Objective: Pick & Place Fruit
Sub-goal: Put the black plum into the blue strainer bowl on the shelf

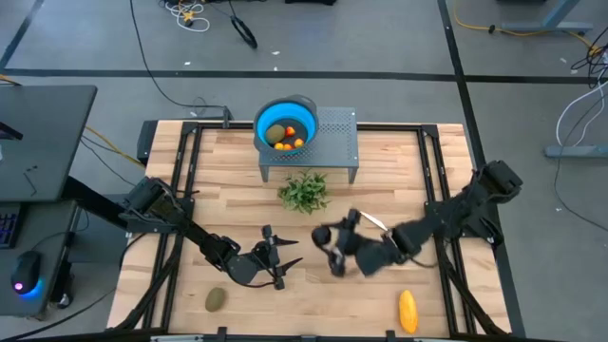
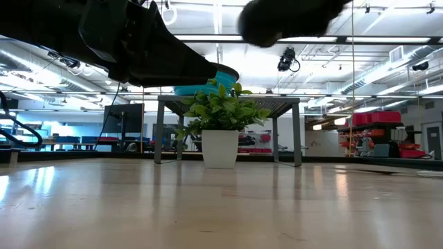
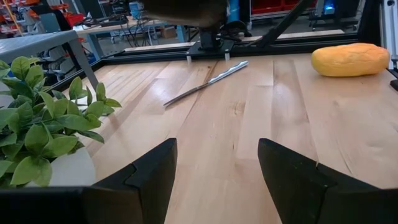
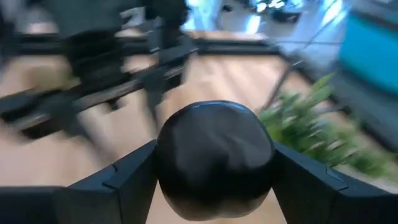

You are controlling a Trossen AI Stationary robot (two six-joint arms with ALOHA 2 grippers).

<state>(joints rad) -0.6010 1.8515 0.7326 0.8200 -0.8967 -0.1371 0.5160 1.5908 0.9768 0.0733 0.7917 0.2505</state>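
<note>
We carry the black ball (image 4: 214, 158) clamped in our right end effector (image 1: 330, 253), lifted off the tabletop (image 1: 437, 285) near its centre, probably for the blue bowl (image 1: 285, 123) at 12 o'clock, where orange and green pieces already sit. Our left end effector (image 1: 276, 258) hangs wide and empty beside it. 1 yellow oblong (image 1: 408, 310) lies at 5 o'clock, 1 olive-green oval (image 1: 217, 299) at 7 o'clock. The low view cuts off both arms.
</note>
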